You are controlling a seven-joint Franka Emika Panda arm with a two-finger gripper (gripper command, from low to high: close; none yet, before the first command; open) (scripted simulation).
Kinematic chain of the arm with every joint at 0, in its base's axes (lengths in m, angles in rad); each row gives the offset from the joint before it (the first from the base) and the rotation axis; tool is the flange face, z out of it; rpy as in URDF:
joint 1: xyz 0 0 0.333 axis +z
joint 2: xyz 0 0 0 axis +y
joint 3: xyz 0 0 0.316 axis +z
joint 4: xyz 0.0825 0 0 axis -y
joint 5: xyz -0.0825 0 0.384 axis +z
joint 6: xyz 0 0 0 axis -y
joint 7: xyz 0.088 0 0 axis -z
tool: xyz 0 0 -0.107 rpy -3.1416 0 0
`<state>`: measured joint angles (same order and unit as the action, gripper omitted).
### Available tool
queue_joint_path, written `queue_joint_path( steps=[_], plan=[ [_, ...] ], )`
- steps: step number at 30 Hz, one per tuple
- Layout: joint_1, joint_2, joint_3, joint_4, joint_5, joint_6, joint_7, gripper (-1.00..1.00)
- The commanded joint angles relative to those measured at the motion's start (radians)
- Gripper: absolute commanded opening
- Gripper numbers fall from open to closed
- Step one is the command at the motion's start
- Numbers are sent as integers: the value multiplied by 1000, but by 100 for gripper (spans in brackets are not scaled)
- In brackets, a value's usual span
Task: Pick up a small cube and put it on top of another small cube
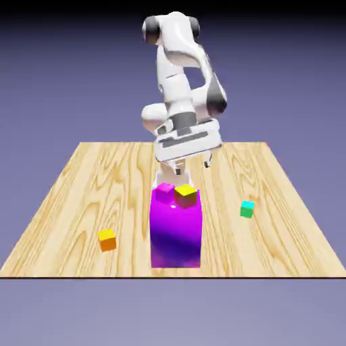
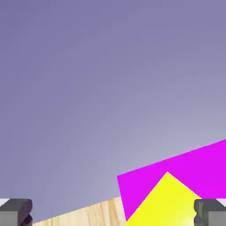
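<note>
The tall purple block (image 1: 176, 233) is taken as landmark – it stands upright on the wooden counter (image 1: 81, 196), near the front edge, about mid-width. Two small cubes are seen on its top face: a magenta cube (image 1: 165, 190) toward the exterior view's left and a yellow-topped cube (image 1: 186, 194) just beside it on the exterior view's right; whether they touch cannot be told.

The small cube (image 1: 247, 209), teal-green with a lighter cyan top, is found on the counter, well apart from the purple block on the exterior view's right, roughly level with the block's upper part in the picture. It is touched by nothing. An orange-yellow cube (image 1: 107, 239) lies on the counter on the block's other side, toward the exterior view's left and nearer the front edge.

The tool (image 1: 187, 164) is held above and just behind the block's top, fingers pointed down – its jaws are spread wide apart, nothing between them. In the hand view both grey fingertips (image 2: 16, 211) are seen at the bottom corners, far apart; the yellow cube top (image 2: 165, 203) and a magenta surface (image 2: 176, 170) are seen between them, with a strip of counter wood (image 2: 88, 215) at the lower left and plain backdrop above.
</note>
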<state>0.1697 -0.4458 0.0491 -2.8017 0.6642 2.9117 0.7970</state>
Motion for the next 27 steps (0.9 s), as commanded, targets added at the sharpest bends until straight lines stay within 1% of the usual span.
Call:
queue_joint_path(
  steps=[1, 27],
  plan=[
    [10, 9, 4, -2, 44, -7, 2, 0],
    [262, 249, 113, -47, 1174, -188, 58, 0]
  ],
)
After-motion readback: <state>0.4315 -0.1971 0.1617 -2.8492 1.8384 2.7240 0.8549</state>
